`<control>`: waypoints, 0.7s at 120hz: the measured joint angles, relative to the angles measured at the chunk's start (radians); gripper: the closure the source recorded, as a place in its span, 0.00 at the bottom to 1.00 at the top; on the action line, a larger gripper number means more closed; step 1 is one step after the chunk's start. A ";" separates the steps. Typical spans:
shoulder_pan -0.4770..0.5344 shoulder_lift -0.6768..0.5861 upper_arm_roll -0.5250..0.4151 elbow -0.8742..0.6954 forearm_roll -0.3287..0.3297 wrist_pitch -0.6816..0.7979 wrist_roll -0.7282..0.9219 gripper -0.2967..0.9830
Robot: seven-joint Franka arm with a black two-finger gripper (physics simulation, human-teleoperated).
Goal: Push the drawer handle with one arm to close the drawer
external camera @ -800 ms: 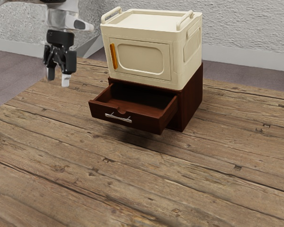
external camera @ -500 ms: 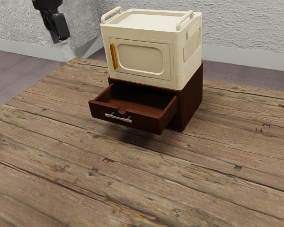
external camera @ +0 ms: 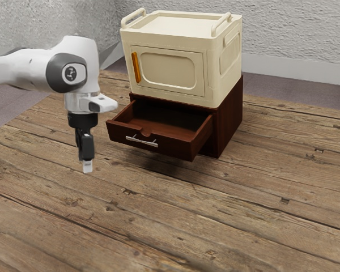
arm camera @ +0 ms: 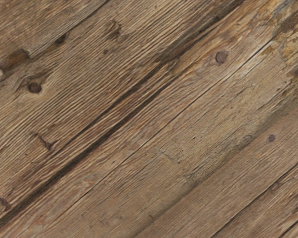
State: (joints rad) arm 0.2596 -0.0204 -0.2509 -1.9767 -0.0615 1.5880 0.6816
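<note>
The handle (external camera: 141, 141) lies toward the exterior view's right, apart from the pincer (external camera: 88, 166), whose opening I cannot tell.

Exterior view: open room above the counter (external camera: 187, 226) across the lower half of frame, more at right beyond the brown cabinet (external camera: 230, 122). Drawer (external camera: 175, 149) juts out mid-frame, main obstacle; silver handle (external camera: 141, 141) projects from its front. Low gap beneath drawer. Cream box (external camera: 215, 68) atop cabinet blocks upper centre, raised rails (external camera: 222, 25) along its top. Left of centre, free air between gripper (external camera: 88, 164) and drawer. Wrist view: bare planks below.
</note>
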 joint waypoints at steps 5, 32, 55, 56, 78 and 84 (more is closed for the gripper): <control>0.005 0.011 0.001 -0.007 -0.001 0.016 0.004 0.23; 0.032 0.032 -0.003 -0.002 -0.015 0.064 -0.058 0.23; 0.020 0.060 -0.006 -0.009 -0.022 0.114 -0.121 0.27; 0.017 0.064 -0.006 -0.009 -0.024 0.118 -0.123 0.28; -0.134 0.116 -0.010 -0.001 -0.004 0.206 -0.191 0.63; -0.155 0.119 -0.011 0.011 0.019 0.221 -0.236 0.69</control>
State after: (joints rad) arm 0.1043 0.0983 -0.2620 -1.9660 -0.0427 1.8090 0.4457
